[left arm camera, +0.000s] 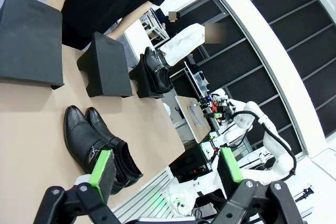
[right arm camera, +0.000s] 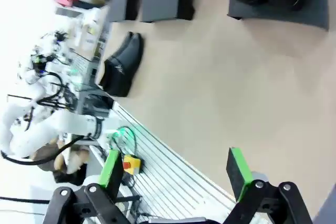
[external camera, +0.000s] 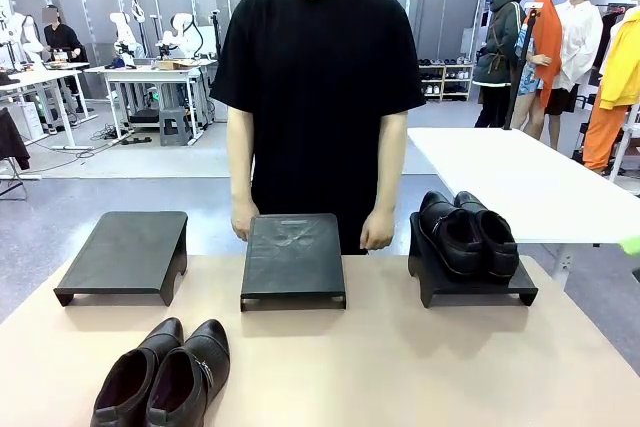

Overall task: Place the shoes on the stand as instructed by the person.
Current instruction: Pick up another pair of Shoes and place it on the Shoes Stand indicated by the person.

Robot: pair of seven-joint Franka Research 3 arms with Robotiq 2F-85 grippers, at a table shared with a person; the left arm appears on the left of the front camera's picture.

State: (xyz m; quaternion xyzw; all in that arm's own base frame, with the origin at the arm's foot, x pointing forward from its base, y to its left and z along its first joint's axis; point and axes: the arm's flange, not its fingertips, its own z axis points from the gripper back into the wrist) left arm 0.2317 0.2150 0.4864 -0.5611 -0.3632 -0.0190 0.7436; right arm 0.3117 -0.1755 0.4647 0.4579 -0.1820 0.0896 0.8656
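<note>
left gripper point(left arm camera: 165, 167): released, jaws spread, nothing between them. right gripper point(right arm camera: 174, 169): likewise released and empty. one pair of black glossy leather dress shoes point(external camera: 165, 379) lies on the beige table point(external camera: 400, 367), lower left of the front view. second pair point(external camera: 468, 234) sits on the right black flat stand point(external camera: 478, 292), right of centre. person in a black t-shirt point(external camera: 315, 77) stands top centre.

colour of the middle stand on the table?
The middle stand is matte black, its top slightly scuffed. Clearest in the front view.

The top of the left stand point(external camera: 128, 247) is free. The person's hands point(external camera: 243, 219) hang behind the middle stand point(external camera: 293, 252); shoes point(external camera: 468, 234) fill the right stand point(external camera: 480, 294).
</note>
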